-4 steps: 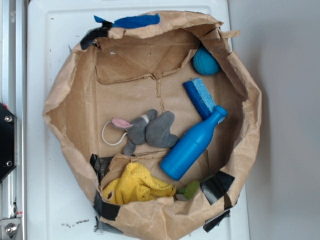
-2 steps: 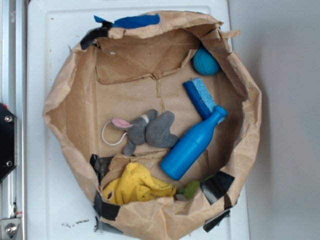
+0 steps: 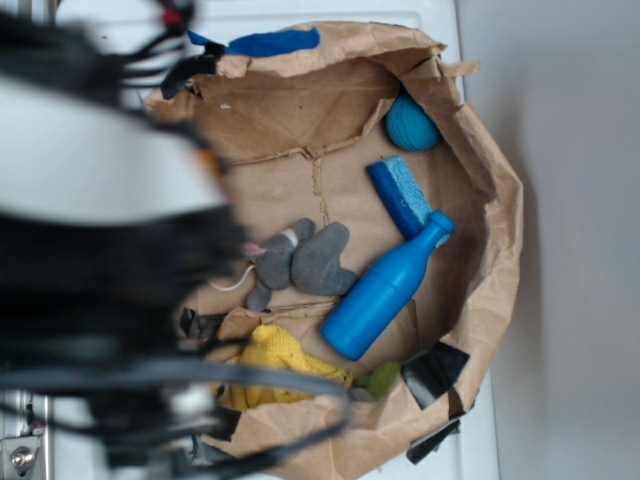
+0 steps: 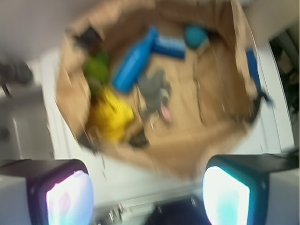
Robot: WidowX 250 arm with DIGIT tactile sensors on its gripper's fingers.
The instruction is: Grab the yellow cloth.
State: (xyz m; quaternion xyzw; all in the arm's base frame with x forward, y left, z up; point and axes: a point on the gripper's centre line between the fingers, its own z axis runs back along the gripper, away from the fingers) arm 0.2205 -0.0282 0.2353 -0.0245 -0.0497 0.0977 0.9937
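The yellow cloth (image 3: pixel 275 362) lies bunched at the near edge inside the brown paper bag (image 3: pixel 500 230). My blurred arm (image 3: pixel 100 230) covers the left part of the exterior view and hides the cloth's left end. In the wrist view the yellow cloth (image 4: pixel 110 117) shows at centre left, well ahead of my gripper (image 4: pixel 147 197). The jaws stand wide apart at the frame's bottom corners with nothing between them, over the white surface outside the bag.
Inside the bag lie a grey plush mouse (image 3: pixel 300 260), a blue bottle (image 3: pixel 385 288), a blue sponge (image 3: pixel 399 196), a teal ball (image 3: pixel 411 123) and a small green item (image 3: pixel 378 378) right of the cloth. Black tape patches mark the bag's crumpled rim.
My arm has swept in from the left and now covers the left side of the bag. The objects in the bag have not moved.
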